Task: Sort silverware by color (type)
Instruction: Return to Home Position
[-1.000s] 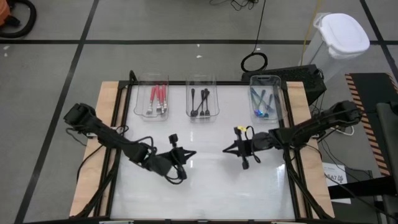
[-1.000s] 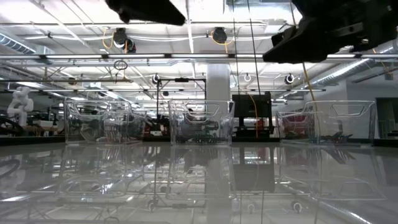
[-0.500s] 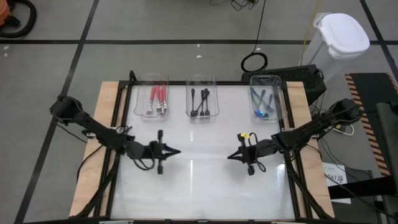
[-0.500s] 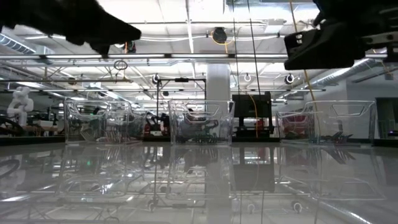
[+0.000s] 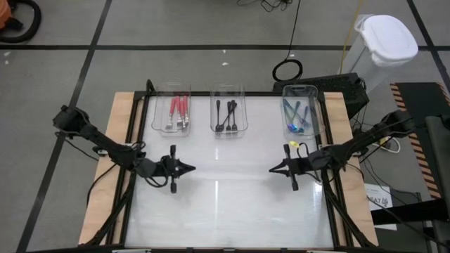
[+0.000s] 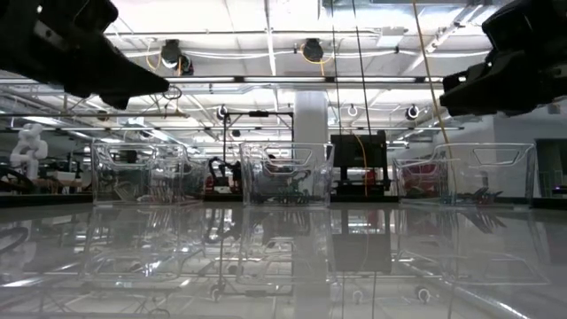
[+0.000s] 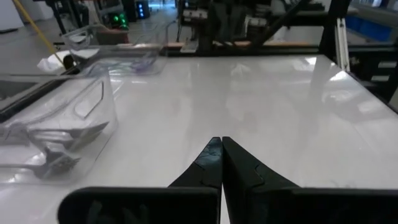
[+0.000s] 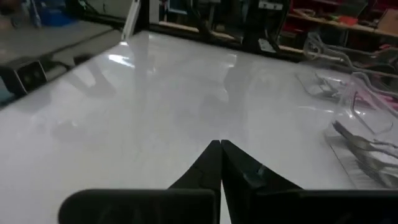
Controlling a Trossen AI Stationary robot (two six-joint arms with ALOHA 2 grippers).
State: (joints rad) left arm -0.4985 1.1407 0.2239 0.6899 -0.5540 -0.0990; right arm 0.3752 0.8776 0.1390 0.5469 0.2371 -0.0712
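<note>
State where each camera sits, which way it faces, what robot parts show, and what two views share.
High view: overhead, straight down on the table; left gripper, right gripper.
Low view: table height, facing the three trays; left arm, right arm overhead.
Left wrist view: on the left arm, across the table; its shut fingers.
Right wrist view: same on the right arm; its shut fingers.
Shared: high and low both show all three trays.

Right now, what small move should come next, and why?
Probably draw the left gripper and right gripper back to rest: both are shut and empty, and the red forks, black forks and blue forks lie in separate trays.
</note>
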